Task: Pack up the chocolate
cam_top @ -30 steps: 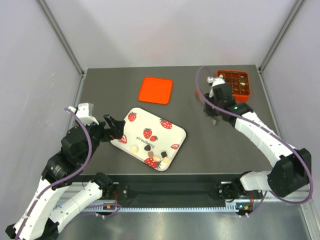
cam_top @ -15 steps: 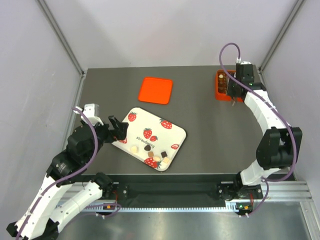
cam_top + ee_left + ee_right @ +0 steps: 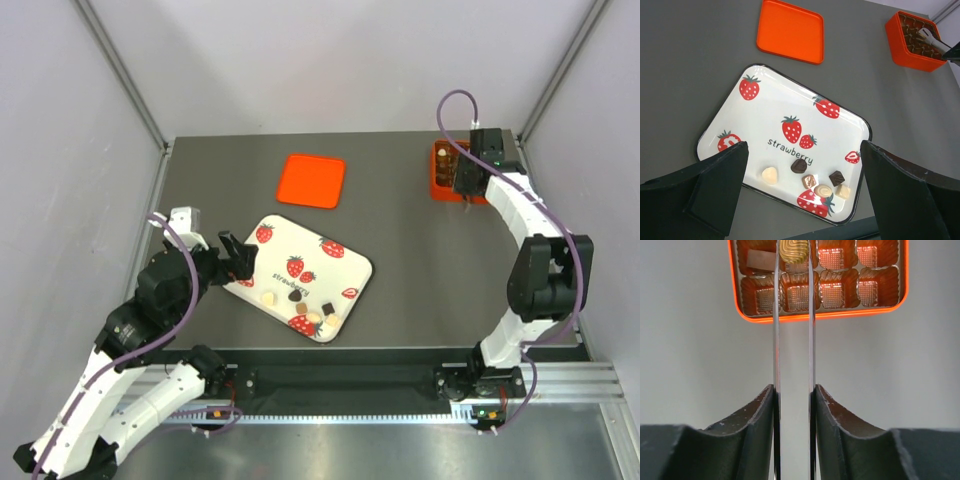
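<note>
**Table**: dark grey, matt, flat rectangular top. Three items lie directly on it, the tray and the lid close together, the box well apart from them.

1. White rectangular tray with rounded corners, a thin dark rim, red strawberry prints and the word "strawberry". It sits near the left of the front edge, askew to the table edges.
2. Flat orange square plastic lid with rounded corners, on the far side, left of centre.
3. Orange plastic box holding a brown insert of moulded square compartments, in the far right corner.
</note>
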Robot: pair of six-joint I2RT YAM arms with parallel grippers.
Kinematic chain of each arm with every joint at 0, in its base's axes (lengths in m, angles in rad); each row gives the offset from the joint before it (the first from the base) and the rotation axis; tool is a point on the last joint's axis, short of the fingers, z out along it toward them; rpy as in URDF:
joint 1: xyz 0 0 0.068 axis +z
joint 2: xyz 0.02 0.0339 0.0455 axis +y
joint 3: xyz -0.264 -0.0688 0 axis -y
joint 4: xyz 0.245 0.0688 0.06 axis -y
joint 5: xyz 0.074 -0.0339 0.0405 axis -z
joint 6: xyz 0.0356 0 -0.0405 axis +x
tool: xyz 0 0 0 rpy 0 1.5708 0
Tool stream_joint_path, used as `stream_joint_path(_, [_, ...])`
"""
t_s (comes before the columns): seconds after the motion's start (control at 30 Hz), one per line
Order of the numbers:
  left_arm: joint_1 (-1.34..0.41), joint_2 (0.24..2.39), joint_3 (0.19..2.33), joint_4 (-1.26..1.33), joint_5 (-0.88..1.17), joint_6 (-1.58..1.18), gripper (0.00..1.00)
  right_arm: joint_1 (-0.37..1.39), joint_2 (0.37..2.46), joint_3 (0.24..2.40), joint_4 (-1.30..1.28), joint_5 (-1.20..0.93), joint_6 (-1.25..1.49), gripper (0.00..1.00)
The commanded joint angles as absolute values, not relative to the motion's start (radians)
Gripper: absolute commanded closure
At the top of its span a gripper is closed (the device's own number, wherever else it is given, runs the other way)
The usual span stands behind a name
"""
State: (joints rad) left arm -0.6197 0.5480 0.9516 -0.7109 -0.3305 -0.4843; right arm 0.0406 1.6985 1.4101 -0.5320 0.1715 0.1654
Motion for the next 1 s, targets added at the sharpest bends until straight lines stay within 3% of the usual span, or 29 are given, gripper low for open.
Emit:
stream_joint_path(0.0, [-0.618,0.564,0.95,-0.66,-0.337,-0.482,0.02,0.025,1.709,1.457,-0.476,0.192,0.146,0.66])
stream_joint_path(0.6, [-0.618,0.569,0.954,-0.658,-0.33,-0.486,0.02,0.021,1.7,1.471,-0.483,0.201,0.135,0.57])
stream_joint_path(0.83, [-0.618,0.563,0.956,-0.66,-0.331,-0.489,0.02,0.055,1.573,1.445,-0.543,0.135,0.17,0.57])
stream_joint_path(0.97, [-0.617,0.56,0.953,-0.658,-0.322,-0.494,0.02,0.162,1.48,1.373,-0.555,0.121,0.167,0.57])
